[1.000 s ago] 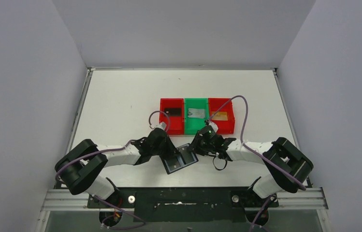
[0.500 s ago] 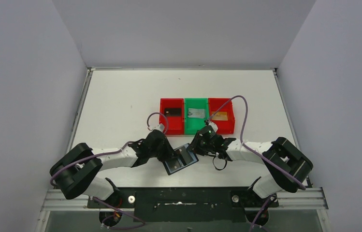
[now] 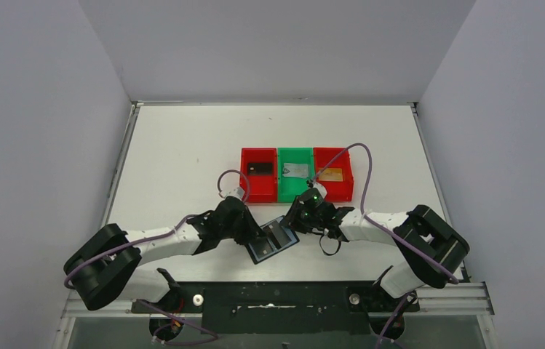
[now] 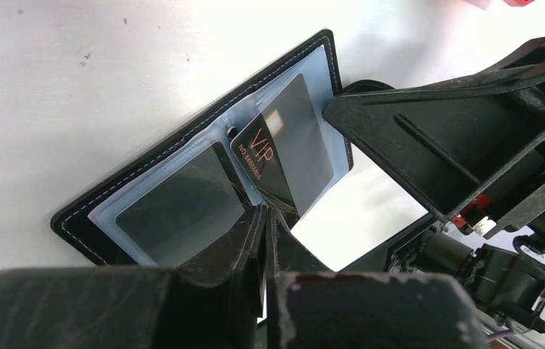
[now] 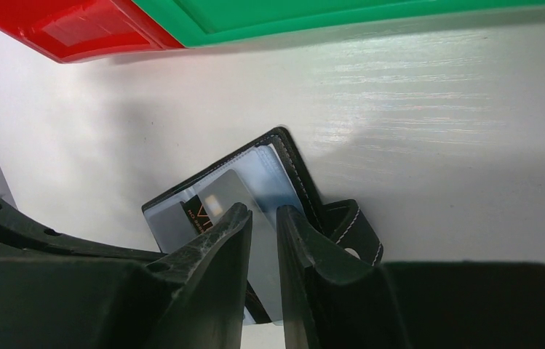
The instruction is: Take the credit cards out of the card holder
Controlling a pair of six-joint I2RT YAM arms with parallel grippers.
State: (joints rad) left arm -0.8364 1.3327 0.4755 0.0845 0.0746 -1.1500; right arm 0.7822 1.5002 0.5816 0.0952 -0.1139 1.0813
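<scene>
The card holder [image 3: 272, 239] lies open by the worktop's [image 3: 182, 145] near edge. The left end effector [image 4: 265, 218], pressed together, seemingly pinches the thin, stiff, slippery VIP card [image 4: 284, 156] at its exposed corner; the right end effector [image 5: 263, 218] sits narrowly parted at the holder's edge, grip unclear

the lower corner of the vip card [image 4: 284, 156] and the near edge of the card holder [image 4: 174, 211] vanish behind the left gripper [image 4: 265, 212], so a pinch on the card cannot be told. the right gripper [image 5: 263, 211] covers the holder's near part in its own view; the red bin [image 5: 73, 25] and green bin [image 5: 371, 14] are cut off at the top. from above, the bins' contents are too small to identify.
</scene>
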